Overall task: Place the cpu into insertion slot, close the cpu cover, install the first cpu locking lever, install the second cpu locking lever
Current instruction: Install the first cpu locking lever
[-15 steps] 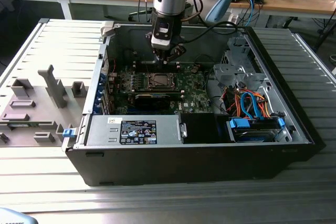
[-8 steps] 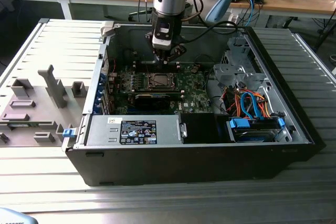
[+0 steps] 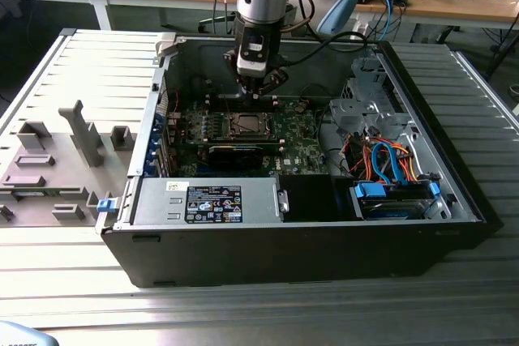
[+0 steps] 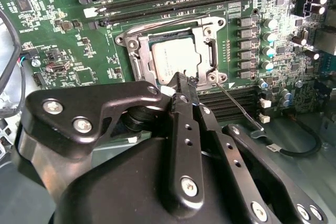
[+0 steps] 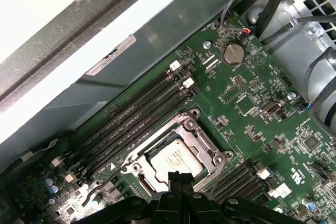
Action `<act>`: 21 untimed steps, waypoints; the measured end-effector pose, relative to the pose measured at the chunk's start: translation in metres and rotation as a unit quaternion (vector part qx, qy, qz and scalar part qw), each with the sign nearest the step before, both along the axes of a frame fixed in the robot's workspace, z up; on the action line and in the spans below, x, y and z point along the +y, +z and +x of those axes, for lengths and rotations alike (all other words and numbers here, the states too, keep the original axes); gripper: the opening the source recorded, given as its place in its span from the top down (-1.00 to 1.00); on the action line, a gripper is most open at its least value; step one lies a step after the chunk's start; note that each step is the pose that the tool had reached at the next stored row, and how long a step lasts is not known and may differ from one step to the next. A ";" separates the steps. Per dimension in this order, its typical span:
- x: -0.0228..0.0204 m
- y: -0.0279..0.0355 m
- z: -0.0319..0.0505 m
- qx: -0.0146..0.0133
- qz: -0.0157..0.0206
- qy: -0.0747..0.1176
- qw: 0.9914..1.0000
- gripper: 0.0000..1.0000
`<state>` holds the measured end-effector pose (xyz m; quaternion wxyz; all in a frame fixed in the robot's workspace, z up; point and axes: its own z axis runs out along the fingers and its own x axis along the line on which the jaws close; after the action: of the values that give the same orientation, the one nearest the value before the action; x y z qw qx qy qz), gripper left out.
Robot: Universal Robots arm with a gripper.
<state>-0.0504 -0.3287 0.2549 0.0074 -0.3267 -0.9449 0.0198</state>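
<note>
Presently: small flat square cpu with dull silver-grey top [image 4: 176, 56] seated in the square silver-rimmed insertion slot [image 3: 245, 125] on the green circuit board [image 4: 52, 40]. Thin silver cpu cover frame [image 4: 168, 29] lies flat around it, chip visible through its window. Black claw [image 4: 181, 80] narrow, fingers pressed together, empty, tips at the socket's edge. Thin metal locking lever [image 4: 239, 109] angles outward beside the socket. Open black computer case [image 3: 284, 257] on ribbed grey worktop [image 3: 324, 313].

I could make out no wording. A black label [image 3: 213, 204] with white print and symbols sat on the grey supply box [image 3: 158, 204]. Fine white lettering covered the green circuit board [image 4: 47, 3], faint print marked the cpu [image 4: 176, 59], and a white triangle [image 5: 112, 167] stood on that board.
</note>
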 end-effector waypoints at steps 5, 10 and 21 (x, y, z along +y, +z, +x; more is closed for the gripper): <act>0.0000 0.0000 0.0000 0.000 0.000 0.009 1.000 0.79; 0.0000 0.0000 0.0000 0.000 0.000 0.017 1.000 0.79; 0.0000 0.0000 0.0000 0.000 0.000 0.034 0.999 0.79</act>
<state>-0.0504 -0.3287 0.2549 0.0068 -0.2946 -0.9554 0.0200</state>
